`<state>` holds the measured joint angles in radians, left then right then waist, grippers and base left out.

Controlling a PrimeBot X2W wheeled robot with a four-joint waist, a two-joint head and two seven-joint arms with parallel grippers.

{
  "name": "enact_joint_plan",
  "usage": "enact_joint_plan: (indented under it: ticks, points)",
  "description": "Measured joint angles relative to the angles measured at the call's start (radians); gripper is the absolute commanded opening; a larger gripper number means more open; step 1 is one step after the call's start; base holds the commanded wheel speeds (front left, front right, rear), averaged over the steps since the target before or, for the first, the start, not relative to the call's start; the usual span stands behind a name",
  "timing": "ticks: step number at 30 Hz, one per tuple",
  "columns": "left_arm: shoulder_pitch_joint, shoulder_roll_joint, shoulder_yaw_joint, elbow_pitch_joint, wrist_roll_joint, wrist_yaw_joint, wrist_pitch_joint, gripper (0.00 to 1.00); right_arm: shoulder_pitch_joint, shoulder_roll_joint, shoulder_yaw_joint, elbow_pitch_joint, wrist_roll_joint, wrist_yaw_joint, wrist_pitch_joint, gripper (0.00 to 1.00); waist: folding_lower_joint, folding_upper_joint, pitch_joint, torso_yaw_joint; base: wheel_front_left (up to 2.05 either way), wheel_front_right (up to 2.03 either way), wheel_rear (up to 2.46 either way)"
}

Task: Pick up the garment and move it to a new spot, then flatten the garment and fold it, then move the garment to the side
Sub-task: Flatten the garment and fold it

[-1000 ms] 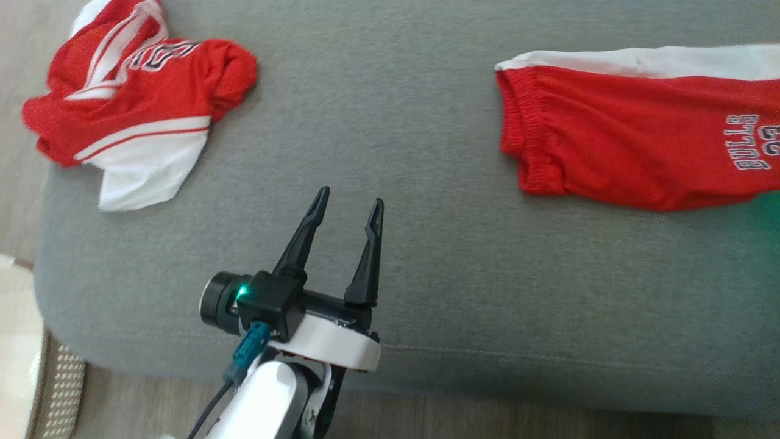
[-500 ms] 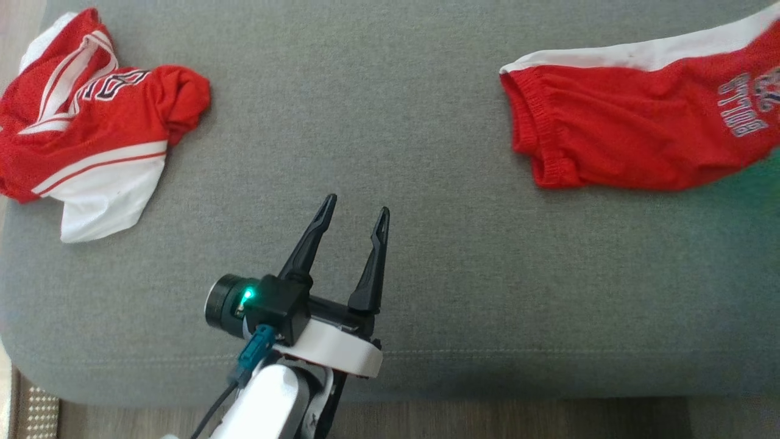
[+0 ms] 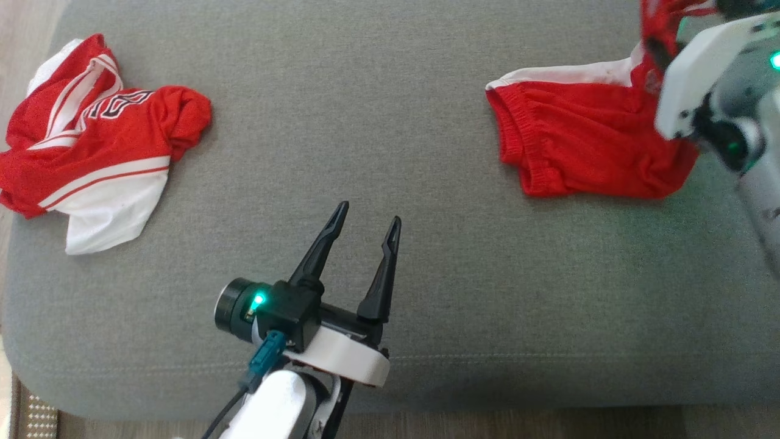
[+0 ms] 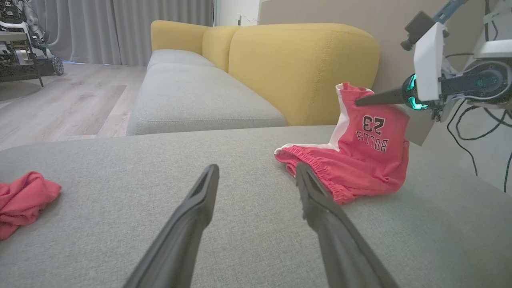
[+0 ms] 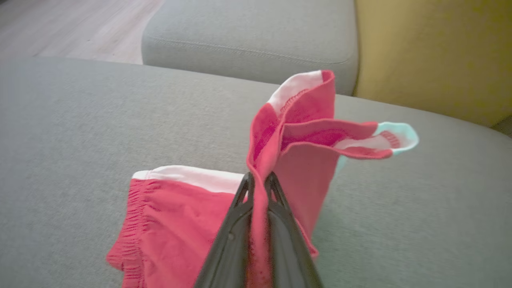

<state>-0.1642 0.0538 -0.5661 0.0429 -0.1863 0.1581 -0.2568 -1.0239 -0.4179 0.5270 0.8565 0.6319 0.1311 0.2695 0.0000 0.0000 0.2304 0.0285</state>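
Observation:
The garment, red shorts (image 3: 579,146) with a white side stripe and "BULLS 23" print, lies at the right of the grey cushion (image 3: 390,122). Its elastic waistband rests on the cushion and its leg end is pulled up. My right gripper (image 3: 655,55) is shut on that raised leg end (image 5: 264,160), and red cloth bunches between the fingertips (image 5: 244,192). The left wrist view shows the shorts (image 4: 360,160) hanging from the right gripper (image 4: 358,102). My left gripper (image 3: 368,214) hovers open over bare cushion at centre front, holding nothing, left of the shorts (image 5: 180,216).
A crumpled red and white jersey (image 3: 97,146) lies at the cushion's far left corner (image 4: 20,200). Yellow sofa backrests (image 4: 300,68) and a second grey seat (image 4: 192,96) stand beyond. Wooden floor (image 3: 548,424) runs along the cushion's front edge.
The head camera has shifted. My right arm has come into view at the upper right, lifting the leg end of the shorts off the cushion. The left gripper stays open.

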Motion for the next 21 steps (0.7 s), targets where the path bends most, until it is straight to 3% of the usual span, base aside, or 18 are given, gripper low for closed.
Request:
enact_joint_plan:
  ticks: [11,13,15,16,21]
  points:
    - [0.0,0.0,-0.011,0.006,-0.02,0.001,0.0,1.0,0.033,0.115,0.083,-0.034,0.02,0.0,0.067,0.03,0.0,0.0,-0.004,0.028,0.0,0.0,0.0]
    - [0.0,0.0,-0.016,0.007,-0.028,0.006,0.0,1.0,0.035,0.133,0.092,-0.023,0.02,0.0,0.077,0.55,0.0,0.0,-0.005,0.034,0.0,0.0,0.0]
    - [0.0,0.0,-0.018,0.007,-0.029,0.01,0.0,1.0,0.039,0.148,0.093,-0.024,0.03,0.0,0.078,0.92,0.0,0.0,-0.006,0.039,0.0,0.0,0.0]
    - [0.0,0.0,-0.02,0.007,-0.029,0.01,0.0,1.0,0.042,0.155,0.093,-0.027,0.04,0.0,0.078,1.0,0.0,0.0,-0.006,0.04,0.0,0.0,0.0]
    - [0.0,0.0,-0.023,0.01,-0.045,0.018,0.0,1.0,0.067,0.163,0.099,-0.059,0.073,0.0,0.083,1.0,0.0,0.0,-0.015,0.035,0.0,0.0,0.0]
